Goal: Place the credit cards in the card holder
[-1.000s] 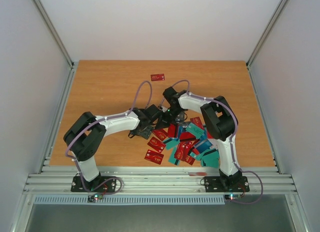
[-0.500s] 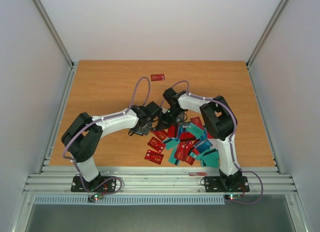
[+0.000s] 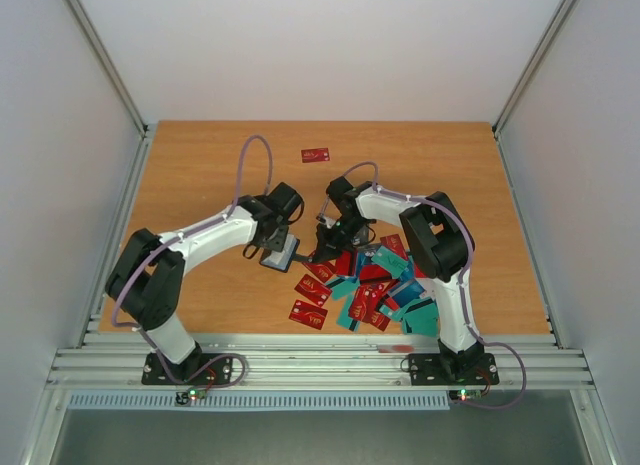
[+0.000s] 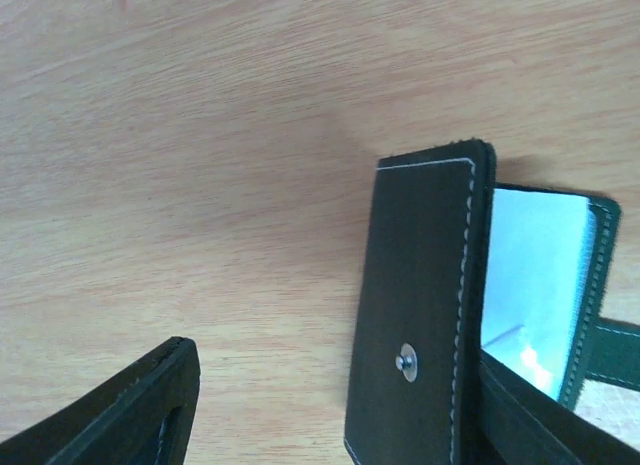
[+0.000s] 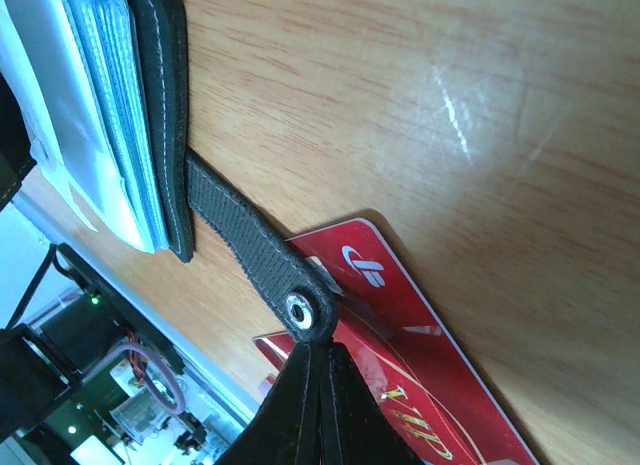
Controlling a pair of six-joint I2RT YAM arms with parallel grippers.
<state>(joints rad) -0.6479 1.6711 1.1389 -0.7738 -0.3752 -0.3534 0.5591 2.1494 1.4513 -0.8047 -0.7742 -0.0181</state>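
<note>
The black card holder (image 3: 284, 253) lies open on the table between my two grippers, its pale clear sleeves showing. In the left wrist view its stitched flap (image 4: 420, 285) with a metal snap stud stands between my left gripper's (image 4: 335, 385) wide-apart fingers, close to the right one; the left gripper (image 3: 274, 241) is open. My right gripper (image 5: 315, 347) is shut on the end of the holder's snap strap (image 5: 240, 247), just over a red credit card (image 5: 420, 335). The holder's body (image 5: 160, 105) is at that view's top left. Many red and teal credit cards (image 3: 372, 285) lie piled right of the right gripper (image 3: 322, 249).
One red card (image 3: 316, 155) lies alone at the far middle of the wooden table (image 3: 200, 175). Two more red cards (image 3: 309, 300) lie near the front edge, left of the pile. White walls close in the table's sides and back.
My left arm has swung left and back, its wrist pulling away from the right gripper. The card holder has spread open between the grippers, its pale sleeves now showing. The right gripper has hardly moved.
</note>
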